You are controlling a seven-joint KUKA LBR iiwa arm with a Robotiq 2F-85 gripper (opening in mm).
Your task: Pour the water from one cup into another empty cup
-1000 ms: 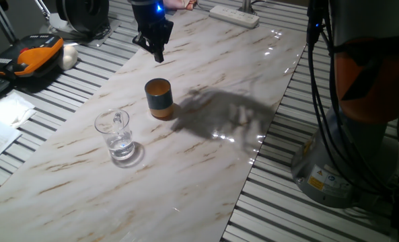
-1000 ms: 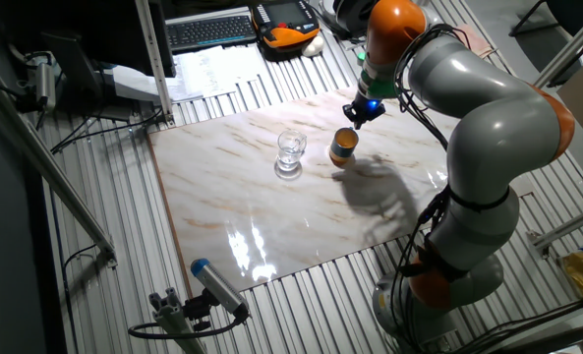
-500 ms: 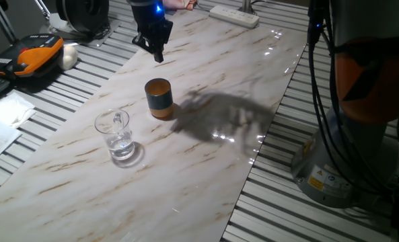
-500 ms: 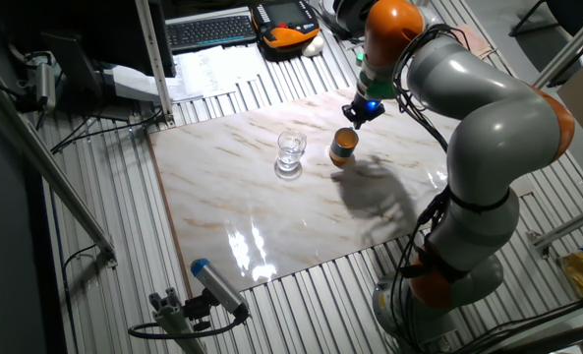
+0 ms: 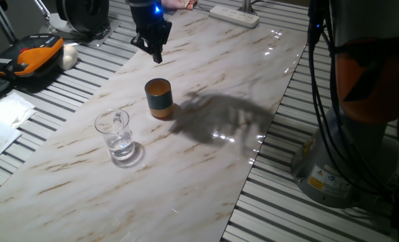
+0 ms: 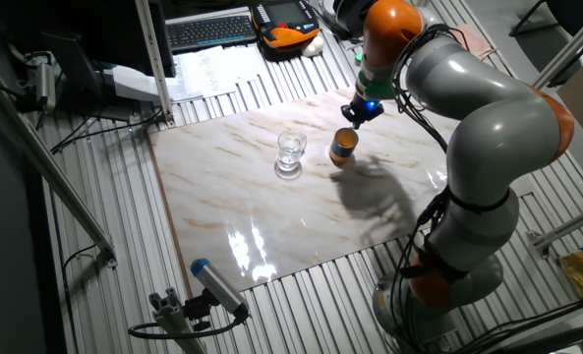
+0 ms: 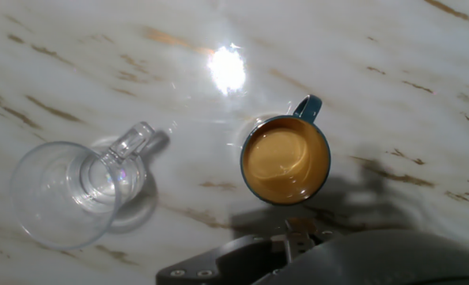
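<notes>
One fixed view: gripper (image 5: 157, 55) hangs above the marble, empty, its opening unreadable; glass cup (image 5: 118, 136) stands apart from the blue-grey cup (image 5: 159, 98); other fixed view – same; hand view: handle (image 7: 131, 142) faces the blue-grey cup – a slippery, off-centre grasp could spill the water (image 7: 100, 180).
</notes>
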